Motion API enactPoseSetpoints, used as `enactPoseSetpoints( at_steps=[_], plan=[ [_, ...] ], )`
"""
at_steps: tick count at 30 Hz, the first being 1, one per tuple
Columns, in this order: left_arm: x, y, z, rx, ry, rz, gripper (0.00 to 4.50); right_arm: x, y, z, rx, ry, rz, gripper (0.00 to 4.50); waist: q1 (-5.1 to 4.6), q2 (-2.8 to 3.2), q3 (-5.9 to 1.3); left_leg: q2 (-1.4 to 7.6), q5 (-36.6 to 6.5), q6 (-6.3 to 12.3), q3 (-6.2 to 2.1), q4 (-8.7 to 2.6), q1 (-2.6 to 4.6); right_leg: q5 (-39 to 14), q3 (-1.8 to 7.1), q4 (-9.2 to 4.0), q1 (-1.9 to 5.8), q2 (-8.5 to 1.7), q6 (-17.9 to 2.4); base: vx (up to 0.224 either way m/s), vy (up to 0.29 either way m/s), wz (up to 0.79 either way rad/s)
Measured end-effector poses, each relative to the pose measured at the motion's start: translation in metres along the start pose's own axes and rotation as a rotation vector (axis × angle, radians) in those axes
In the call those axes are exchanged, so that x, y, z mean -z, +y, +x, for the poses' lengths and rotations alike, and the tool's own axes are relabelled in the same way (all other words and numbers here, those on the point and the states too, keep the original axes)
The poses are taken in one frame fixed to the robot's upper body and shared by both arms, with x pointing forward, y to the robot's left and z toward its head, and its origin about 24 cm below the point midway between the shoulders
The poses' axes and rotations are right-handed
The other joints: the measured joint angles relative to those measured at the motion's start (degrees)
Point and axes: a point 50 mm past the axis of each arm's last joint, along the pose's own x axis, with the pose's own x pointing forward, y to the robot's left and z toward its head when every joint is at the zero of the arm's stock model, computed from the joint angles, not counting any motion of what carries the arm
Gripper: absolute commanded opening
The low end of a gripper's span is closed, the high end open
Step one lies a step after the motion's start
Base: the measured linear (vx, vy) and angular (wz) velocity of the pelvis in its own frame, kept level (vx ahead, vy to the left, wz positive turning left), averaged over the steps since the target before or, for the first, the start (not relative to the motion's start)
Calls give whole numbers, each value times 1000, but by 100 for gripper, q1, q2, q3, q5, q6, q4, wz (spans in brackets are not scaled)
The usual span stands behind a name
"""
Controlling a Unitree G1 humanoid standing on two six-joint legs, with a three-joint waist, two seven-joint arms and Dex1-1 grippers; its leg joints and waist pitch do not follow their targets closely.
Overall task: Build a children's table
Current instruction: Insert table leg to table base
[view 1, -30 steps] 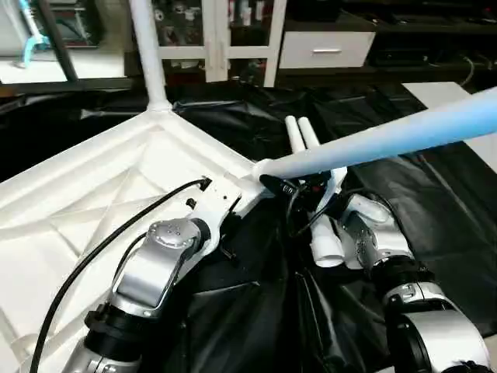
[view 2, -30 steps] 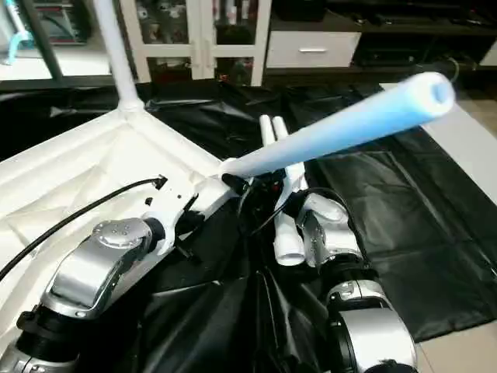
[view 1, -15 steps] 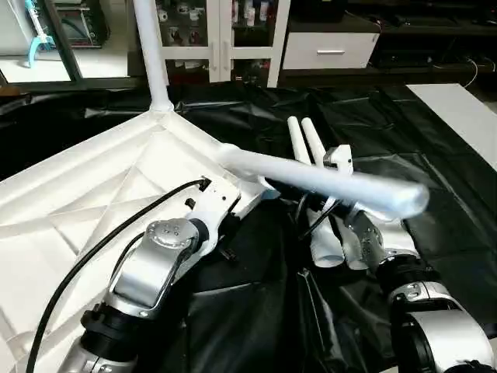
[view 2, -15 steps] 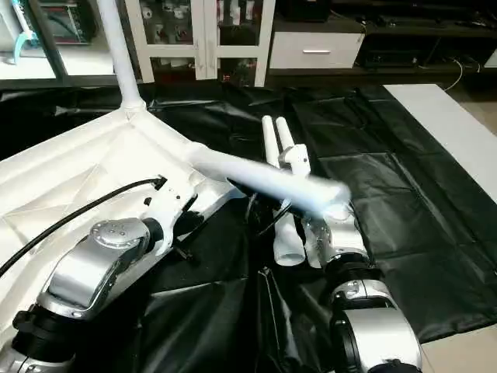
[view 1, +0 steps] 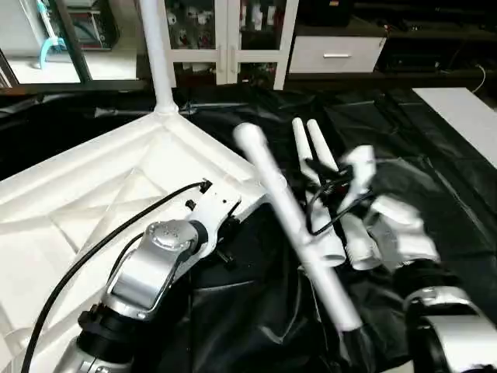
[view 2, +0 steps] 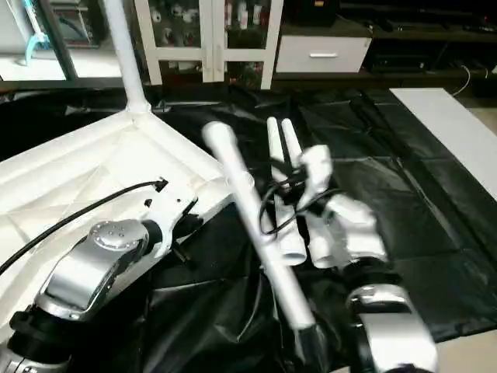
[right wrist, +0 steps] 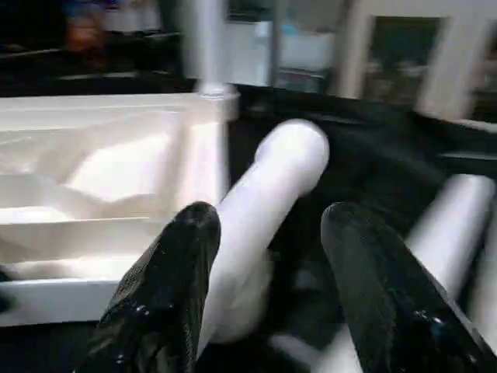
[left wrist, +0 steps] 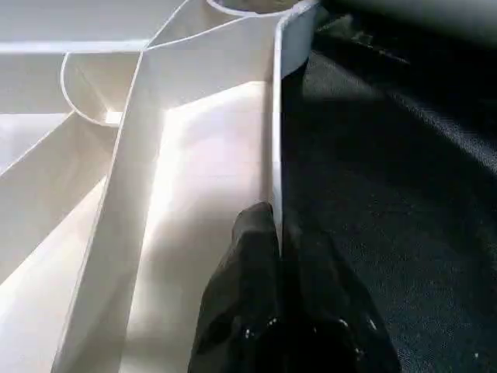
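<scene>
- Since one second ago, the loose leg (view 1: 291, 217) has swung from pointing up and out to the robot's right, its wide end at the tabletop's near corner, to lying slanted across the black sheet (view 1: 435, 163), its wide end near the tabletop edge and its narrow end toward the robot.
- Tabletop (view 1: 85, 194): lies underside up on the sheet, ribs exposed; one fitted leg (view 1: 158, 54) stands upright in the far corner socket.
- Spare legs (view 1: 314, 167): two more lie side by side on the sheet, just beyond the loose leg.
- Left gripper (left wrist: 276, 233): fingers pinched shut on the thin rim of the tabletop, steadying it near the empty near corner socket (left wrist: 248, 6).
- Right gripper (right wrist: 268, 249): fingers (right wrist: 167, 287) stand partly apart on either side of the loose leg; whether they press on it cannot be told, so a firm hold is not evident.
- Task state, as judged: one leg of four is seated; the second is out of its socket and must be re-aimed.
- Risk 1: the loose leg may roll or slide off down the sheet, because the tapered tube is smooth and the fingers do not visibly clamp it.
- Risk 2: a grasp taken far from the wide end leaves a long lever; the tip could miss the socket and strike the rim.
- Risk 3: pushing sideways on the rim could shift the tabletop, since only a pinch on the thin edge restrains it.
</scene>
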Motion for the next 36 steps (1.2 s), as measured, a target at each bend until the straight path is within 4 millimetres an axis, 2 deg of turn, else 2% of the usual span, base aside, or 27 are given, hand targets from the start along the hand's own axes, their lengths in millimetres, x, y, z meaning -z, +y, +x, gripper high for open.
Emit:
enactPoseSetpoints(
  at_steps=[4, 7, 8, 10, 11, 14, 19, 21, 22, 23, 27, 28, 33, 36],
  plan=[
    [0, -1, 3, -4, -9, 0, 0, -7, -18, -8, 145, -14, 26, 240, 11, 48, 0, -1, 0, 0, -1, 6, 0, 1, 0, 5, 0, -1, 2, 0, 0, 0],
    [-1, 1, 5, -7, -13, 8, 0, -12, -18, -7, 149, -19, 28, 240, 11, 78, 4, -1, 0, -1, -4, 10, 1, 1, -1, 14, 1, -1, 2, 0, 0, 0],
    [-1, 2, 6, -8, -14, 10, 28, -13, -18, -7, 149, -19, 28, 229, 13, 87, 5, -1, 0, -1, -5, 13, 1, 2, -1, 17, 1, -1, 2, 0, 0, 0],
    [-1, 4, 7, -11, -19, 13, 28, -14, -19, -6, 159, -9, 34, 229, 16, 100, 8, -1, 0, -1, -7, 19, 0, 2, -1, 23, 1, -1, 3, 0, 0, 0],
    [-1, 4, 7, -12, -23, 13, 58, -15, -19, -6, 170, -1, 35, 224, 15, 106, 13, -1, 1, -1, -7, 21, 0, 2, 0, 25, 1, -1, 3, 0, 0, 0],
    [-2, 9, 7, -24, -35, 6, 72, -15, -23, -6, 221, 39, 47, 224, 14, 120, 21, -1, 1, -2, -8, 25, 0, 4, 0, 29, 1, -2, 6, 0, 0, 0],
    [-25, 31, -2, -96, -149, 26, 114, -29, -23, 6, 285, 160, -43, 224, 7, 145, 29, -1, 2, -3, -10, 25, 3, 7, 0, 33, 1, -1, 11, 0, 0, 0],
    [-30, 37, -7, -101, -184, 31, 118, -35, -21, 12, 282, 212, -72, 224, 11, 149, 26, -1, 2, -3, -10, 25, 3, 7, 0, 33, 1, -2, 11, 0, 0, 0],
    [-32, 38, -8, -90, -201, 36, 124, -37, -19, 15, 274, 231, -70, 224, 16, 149, 26, -1, 2, -3, -10, 25, 2, 6, 0, 33, 1, -2, 10, 0, 0, 0],
    [-32, 38, -9, -73, -216, 46, 152, -37, -18, 16, 264, 248, -59, 224, 28, 149, 26, -1, 1, -3, -10, 25, 0, 6, 0, 32, 1, -2, 10, 0, 0, 0],
    [-38, 33, -24, 64, -317, 139, 157, -34, -2, 30, 184, 334, 8, 224, 88, 158, 31, -2, 1, -3, -10, 25, -4, 6, 2, 29, -1, -2, 10, 0, 0, 0],
    [-40, 28, -27, 110, -343, 156, 157, -35, -1, 31, 174, 350, 14, 252, 123, 160, 32, -2, 2, -4, -10, 25, -4, 6, 1, 29, -2, -2, 10, 0, 0, 0],
    [-33, 21, -41, 244, -335, 183, 157, -50, 6, 43, 160, 455, -40, 285, 207, 162, 35, -1, 6, -13, -10, 25, -4, 5, 2, 33, -4, -2, 9, 0, 0, 0],
    [-30, 17, -45, 293, -331, 175, 157, -49, 7, 42, 182, 520, -51, 306, 227, 160, 36, -6, 9, -18, -8, 26, -3, 10, 7, 33, -2, -6, 16, 0, 0, 0]
  ],
)
